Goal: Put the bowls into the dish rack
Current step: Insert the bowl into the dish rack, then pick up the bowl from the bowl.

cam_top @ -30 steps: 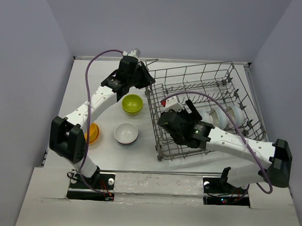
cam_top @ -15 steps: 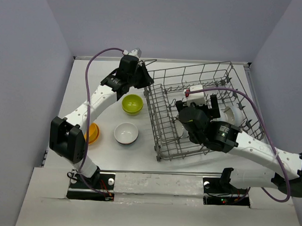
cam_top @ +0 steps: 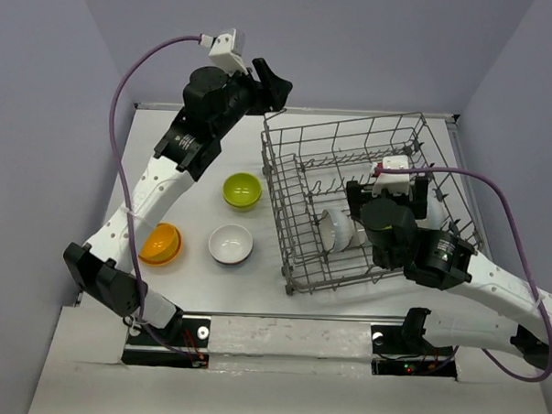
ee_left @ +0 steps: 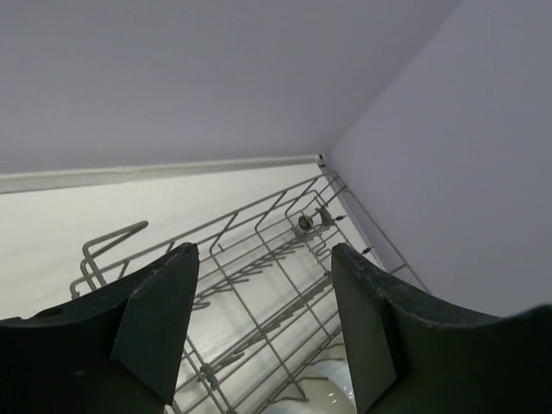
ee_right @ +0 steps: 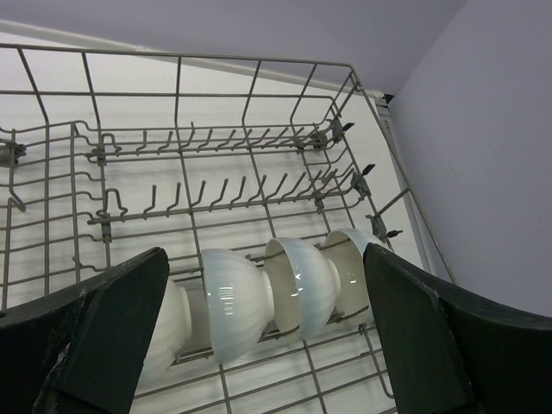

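Tabletop [cam_top: 196, 148] overhead holds three loose bowls [cam_top: 242, 189] [cam_top: 230, 243] [cam_top: 160, 243] — right wrist shows only racked ones [ee_right: 237, 302]; left gripper [ee_left: 263, 259], right gripper [ee_right: 265, 259] gape wide.

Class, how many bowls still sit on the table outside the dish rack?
3: a lime green bowl beside the dish rack, a white bowl below it in the top view, and an orange bowl furthest left. Others may be hidden.

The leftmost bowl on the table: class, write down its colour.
The bowl is orange, seen best in the top external view.
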Robot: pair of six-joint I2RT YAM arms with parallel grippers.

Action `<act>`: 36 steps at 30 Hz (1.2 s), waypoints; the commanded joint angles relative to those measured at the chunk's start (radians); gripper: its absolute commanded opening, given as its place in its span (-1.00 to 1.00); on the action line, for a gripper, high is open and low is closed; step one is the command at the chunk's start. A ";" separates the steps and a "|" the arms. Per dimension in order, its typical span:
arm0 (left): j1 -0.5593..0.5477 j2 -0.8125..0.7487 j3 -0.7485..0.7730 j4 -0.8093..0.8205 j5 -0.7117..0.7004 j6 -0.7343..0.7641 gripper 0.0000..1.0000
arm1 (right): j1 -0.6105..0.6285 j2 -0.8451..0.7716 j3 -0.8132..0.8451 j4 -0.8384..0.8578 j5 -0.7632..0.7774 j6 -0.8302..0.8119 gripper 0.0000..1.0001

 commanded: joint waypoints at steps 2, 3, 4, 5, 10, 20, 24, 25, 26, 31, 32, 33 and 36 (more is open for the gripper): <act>-0.006 -0.128 0.013 0.002 -0.261 0.076 0.51 | 0.009 -0.034 -0.015 0.046 0.023 0.045 1.00; -0.006 -0.146 0.008 -0.024 -0.322 0.084 0.55 | 0.009 -0.042 -0.015 0.046 0.026 0.056 1.00; -0.006 -0.177 0.007 -0.092 -0.456 0.087 0.56 | 0.009 -0.054 -0.013 0.046 0.024 0.074 1.00; -0.004 -0.191 0.002 -0.126 -0.518 0.084 0.57 | 0.009 -0.059 -0.012 0.048 0.024 0.079 1.00; 0.058 -0.286 -0.172 -0.271 -0.654 0.020 0.62 | 0.009 -0.064 -0.007 0.103 0.035 0.039 1.00; 0.187 -0.381 -0.509 -0.297 -0.514 -0.103 0.63 | -0.069 -0.016 -0.016 0.167 -0.098 0.026 1.00; 0.189 -0.399 -0.555 -0.372 -0.545 -0.137 0.63 | -0.183 0.024 -0.028 0.169 -0.232 0.069 1.00; 0.189 -0.416 -0.565 -0.386 -0.536 -0.140 0.63 | -0.210 0.030 -0.033 0.170 -0.291 0.085 1.00; 0.190 -0.423 -0.576 -0.395 -0.531 -0.138 0.62 | -0.236 0.044 -0.033 0.172 -0.318 0.089 1.00; 0.190 -0.394 -0.611 -0.470 -0.403 -0.100 0.50 | -0.315 0.073 -0.024 0.179 -0.379 0.097 1.00; 0.190 -0.384 -0.621 -0.487 -0.375 -0.095 0.49 | -0.325 0.076 -0.022 0.183 -0.396 0.102 1.00; 0.190 -0.381 -0.643 -0.495 -0.351 -0.092 0.47 | -0.326 0.078 -0.021 0.184 -0.404 0.105 1.00; 0.190 -0.389 -0.697 -0.503 -0.304 -0.097 0.45 | -0.335 0.085 -0.024 0.187 -0.419 0.112 1.00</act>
